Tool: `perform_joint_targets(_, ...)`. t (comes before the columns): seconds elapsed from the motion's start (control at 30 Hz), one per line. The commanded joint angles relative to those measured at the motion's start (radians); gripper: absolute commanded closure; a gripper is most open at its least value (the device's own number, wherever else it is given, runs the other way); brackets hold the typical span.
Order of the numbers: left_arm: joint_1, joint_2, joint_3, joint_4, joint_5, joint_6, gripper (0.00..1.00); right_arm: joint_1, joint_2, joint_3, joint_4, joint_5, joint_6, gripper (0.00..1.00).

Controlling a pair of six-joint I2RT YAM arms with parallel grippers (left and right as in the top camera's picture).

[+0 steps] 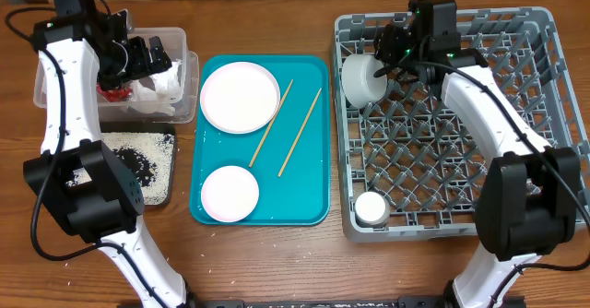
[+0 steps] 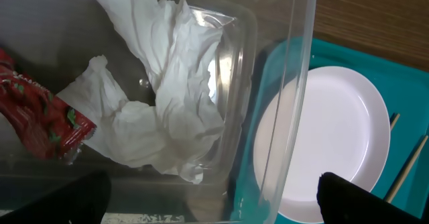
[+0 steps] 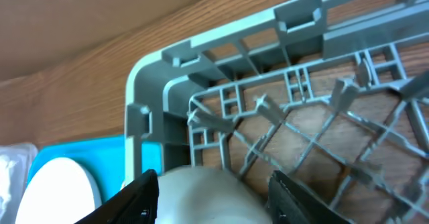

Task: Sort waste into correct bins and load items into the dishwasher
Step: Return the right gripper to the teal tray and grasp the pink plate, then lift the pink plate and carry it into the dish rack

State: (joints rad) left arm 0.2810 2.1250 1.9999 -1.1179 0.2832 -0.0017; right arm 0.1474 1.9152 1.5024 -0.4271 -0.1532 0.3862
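Note:
My left gripper hangs over the clear tub, open and empty. In the tub lie the crumpled white napkin and the red wrapper. Rice grains with dark bits cover the black tray. My right gripper is at the far left corner of the grey dish rack, shut on a white bowl that stands on edge there. The bowl fills the gap between the fingers. A small white cup sits in the rack's near left corner.
The teal tray between bins and rack holds a large white plate, a smaller white dish and two wooden chopsticks. The plate also shows in the left wrist view, beyond the tub wall.

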Motion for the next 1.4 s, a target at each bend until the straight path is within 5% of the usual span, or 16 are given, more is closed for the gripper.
perform_joint_targets(0.0, 0.000, -0.014, 0.025, 0.000, -0.003, 0.001, 0.00, 0.040, -0.162, 0.005, -0.028, -0.006, -0.035, 0.44)
perform_joint_targets(0.07, 0.000, -0.014, 0.025, 0.000, -0.003, 0.001, 0.00, 0.078, -0.212, 0.005, -0.087, -0.041, -0.044, 0.30)
perform_joint_targets(0.13, 0.000, -0.014, 0.025, 0.000, -0.003, 0.001, 0.00, 0.116, -0.224, 0.005, -0.130, -0.130, -0.047, 0.26)
perform_joint_targets(0.37, 0.000, -0.014, 0.025, 0.000, -0.003, 0.001, 0.00, 0.469, -0.075, -0.011, -0.257, -0.256, 0.066, 0.26)
perform_joint_targets(0.67, 0.000, -0.014, 0.025, 0.000, -0.003, 0.001, 0.00, 0.623, 0.178, -0.010, -0.324, -0.354, 0.082, 0.50)
perform_joint_targets(0.9, 0.000, -0.014, 0.025, 0.000, -0.003, 0.001, 0.00, 0.626, 0.178, 0.014, -0.309, -0.303, 0.079, 0.96)
perform_joint_targets(1.0, 0.000, -0.014, 0.024, 0.000, -0.003, 0.001, 0.00, 0.621, 0.173, 0.057, -0.353, -0.277, 0.079, 0.96)
perform_joint_targets(1.17, 0.000, -0.014, 0.025, 0.000, -0.003, 0.002, 0.00, 0.574, 0.004, 0.261, -0.684, 0.163, 0.080, 0.96)
perform_joint_targets(1.37, 0.000, -0.014, 0.024, 0.000, -0.003, 0.002, 0.00, 0.560, -0.237, 0.307, -0.877, 0.699, 0.234, 0.96)
